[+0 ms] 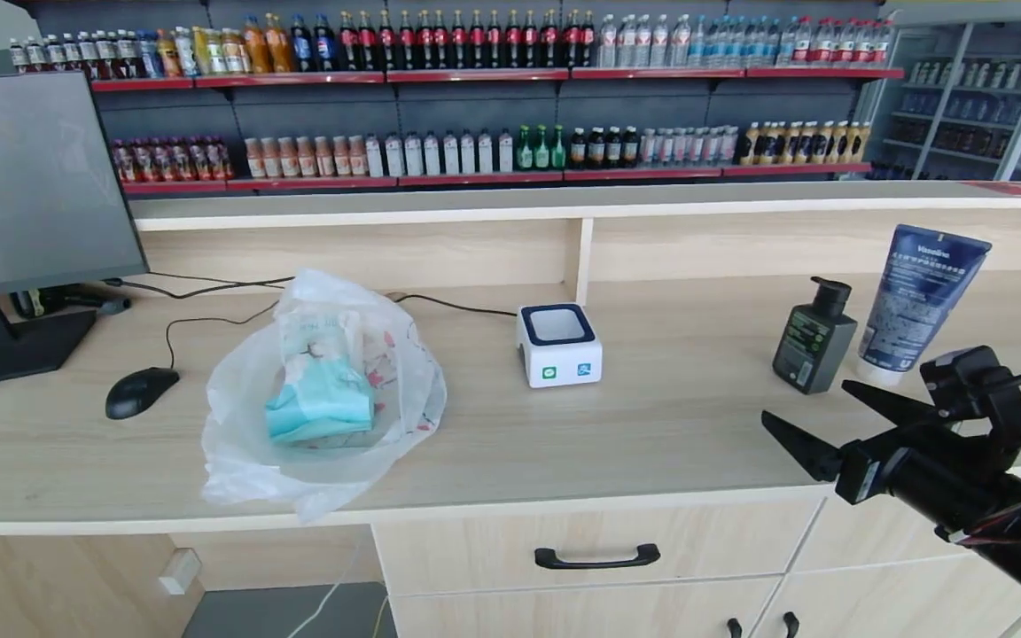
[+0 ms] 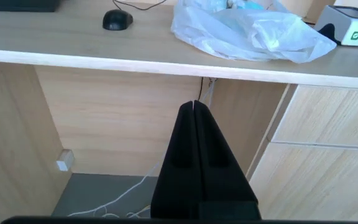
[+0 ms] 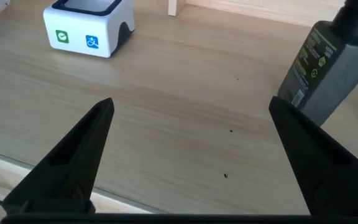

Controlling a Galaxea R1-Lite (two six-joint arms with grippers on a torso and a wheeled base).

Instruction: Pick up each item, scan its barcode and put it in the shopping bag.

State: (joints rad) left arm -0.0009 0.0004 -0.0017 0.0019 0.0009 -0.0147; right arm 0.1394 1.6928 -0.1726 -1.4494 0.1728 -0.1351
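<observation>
Two upright items: a dark green square pump bottle [image 1: 814, 344] and a blue tube [image 1: 918, 297] on its cap; right gripper [image 1: 805, 400] spread wide, left gripper [image 2: 194, 107] pressed together

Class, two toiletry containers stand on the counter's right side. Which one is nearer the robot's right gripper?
The dark green pump bottle; the taller blue squeeze tube stands beyond it, farther from the right gripper.

right gripper [image 1: 805, 401] sits out at the right side, fingers spread wide apart — left gripper [image 2: 194, 107] points forward, fingers pressed flat together.
</observation>
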